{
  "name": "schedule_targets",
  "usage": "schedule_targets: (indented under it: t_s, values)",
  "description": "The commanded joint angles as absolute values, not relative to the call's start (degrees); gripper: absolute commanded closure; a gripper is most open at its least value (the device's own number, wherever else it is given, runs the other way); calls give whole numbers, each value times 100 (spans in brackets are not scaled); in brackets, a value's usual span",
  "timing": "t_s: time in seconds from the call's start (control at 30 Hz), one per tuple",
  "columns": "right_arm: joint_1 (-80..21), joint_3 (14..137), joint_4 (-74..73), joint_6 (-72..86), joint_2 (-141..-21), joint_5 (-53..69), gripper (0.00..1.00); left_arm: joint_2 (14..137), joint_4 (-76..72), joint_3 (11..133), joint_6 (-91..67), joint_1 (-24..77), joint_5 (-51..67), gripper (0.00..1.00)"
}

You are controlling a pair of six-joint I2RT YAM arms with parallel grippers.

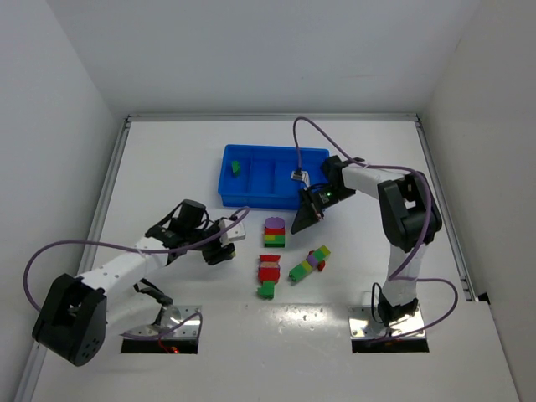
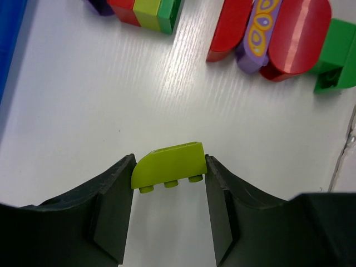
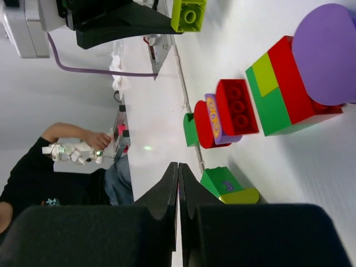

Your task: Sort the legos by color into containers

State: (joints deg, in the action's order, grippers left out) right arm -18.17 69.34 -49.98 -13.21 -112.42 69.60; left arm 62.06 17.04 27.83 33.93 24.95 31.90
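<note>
My left gripper (image 2: 169,160) is shut on a yellow-green lego (image 2: 172,169) and holds it just above the table; in the top view this gripper (image 1: 223,249) is left of the loose stacks. My right gripper (image 3: 179,168) is shut and empty, by the front right corner of the blue tray (image 1: 251,198) in the top view (image 1: 303,219). One green lego (image 1: 236,167) lies in the tray's leftmost compartment. On the table lie a purple-red-green stack (image 1: 274,232), a red-purple-green stack (image 1: 268,275) and a green-purple-yellow stack (image 1: 309,263).
Raised rails run along the table's left (image 1: 109,193) and right (image 1: 442,209) edges. The arm bases (image 1: 389,322) stand at the near edge. A person (image 3: 50,167) shows beyond the table in the right wrist view.
</note>
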Motion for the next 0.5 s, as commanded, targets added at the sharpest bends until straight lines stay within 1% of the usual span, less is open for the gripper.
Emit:
schedule_targets:
  t_s: [0.0, 0.1, 0.13, 0.17, 0.2, 0.23, 0.27, 0.3, 0.33, 0.37, 0.43, 0.47]
  values:
    - [-1767, 6882, -4747, -1257, -10899, 7023, 100, 6266, 1714, 2996, 3604, 2303, 3234, 100]
    - [-1767, 6829, -4851, -1344, -10838, 7022, 100, 6319, 1714, 3260, 3490, 2251, 3427, 100]
    - [-1767, 6829, -4799, -1223, -10733, 6909, 98, 6319, 1714, 3339, 3411, 2250, 3428, 100]
    - [-1767, 6829, -4599, -1109, -10662, 6647, 93, 6372, 1627, 3531, 3184, 2250, 3489, 100]
    - [-1767, 6829, -4536, -1029, -10583, 6540, 67, 6372, 1461, 3646, 3008, 2250, 3489, 100]
    - [-1767, 6829, -4535, -907, -10425, 6452, 57, 6511, 1346, 3769, 2823, 2250, 3402, 100]
    - [-1767, 6829, -4474, -853, -10337, 6268, 50, 6600, 1275, 4084, 2665, 2250, 3401, 100]
    - [-1767, 6829, -4387, -783, -10249, 6154, 41, 6705, 1214, 4261, 2428, 2250, 3401, 100]
    - [-1767, 6829, -4307, -608, -10135, 6022, 39, 6819, 1213, 4463, 2252, 2250, 3288, 100]
    - [-1697, 6829, -4307, -606, -9925, 5733, 39, 7090, 1152, 4674, 2041, 2250, 3191, 100]
    - [-1644, 6829, -4236, -554, -9687, 5459, 35, 7399, 1151, 5333, 1532, 2250, 3059, 100]
    - [-1574, 6777, -4141, -449, -9572, 5127, 35, 7705, 1151, 5535, 1381, 2250, 2885, 100]
